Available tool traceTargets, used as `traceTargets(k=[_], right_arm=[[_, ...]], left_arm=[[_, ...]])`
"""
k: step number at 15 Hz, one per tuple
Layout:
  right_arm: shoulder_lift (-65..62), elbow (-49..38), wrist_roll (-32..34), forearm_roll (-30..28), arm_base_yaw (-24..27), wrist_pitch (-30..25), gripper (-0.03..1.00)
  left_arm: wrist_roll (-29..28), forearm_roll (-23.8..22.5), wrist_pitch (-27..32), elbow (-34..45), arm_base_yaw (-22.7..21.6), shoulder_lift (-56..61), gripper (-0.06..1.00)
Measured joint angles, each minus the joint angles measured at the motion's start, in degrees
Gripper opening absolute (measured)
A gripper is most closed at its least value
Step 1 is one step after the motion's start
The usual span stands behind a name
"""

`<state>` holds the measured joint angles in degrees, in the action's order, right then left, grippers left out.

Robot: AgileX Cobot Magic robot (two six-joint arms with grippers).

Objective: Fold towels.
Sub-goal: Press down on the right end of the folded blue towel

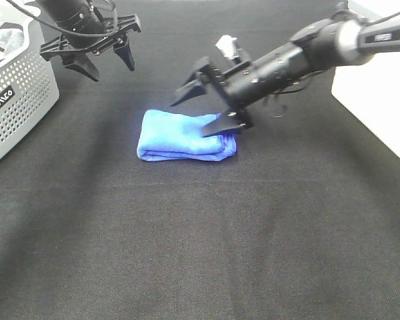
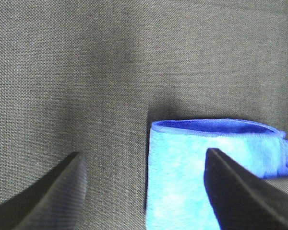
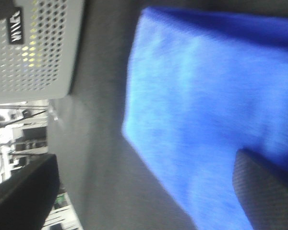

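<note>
My right gripper (image 1: 201, 110) hangs wide open, one finger on the folded blue towel (image 1: 180, 137). My left gripper (image 1: 107, 59) hovers open near the basket (image 1: 17, 100).

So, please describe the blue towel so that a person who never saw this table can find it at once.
On the black cloth-covered table, look near the middle, to the right of the perforated grey basket. The towel lies there folded into a small thick rectangle, with the open right gripper over its right end. It is the only bright blue thing.
</note>
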<state>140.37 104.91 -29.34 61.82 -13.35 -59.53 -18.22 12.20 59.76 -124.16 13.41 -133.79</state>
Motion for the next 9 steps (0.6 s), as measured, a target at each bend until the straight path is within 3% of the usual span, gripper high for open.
traceTargets(k=[9], right_arm=[[-4.2, 0.1, 3.7, -15.4, 0.9, -0.1, 0.92]], left_arm=[[2.8, -0.2, 0.4, 0.0, 0.0, 2.5, 0.66]])
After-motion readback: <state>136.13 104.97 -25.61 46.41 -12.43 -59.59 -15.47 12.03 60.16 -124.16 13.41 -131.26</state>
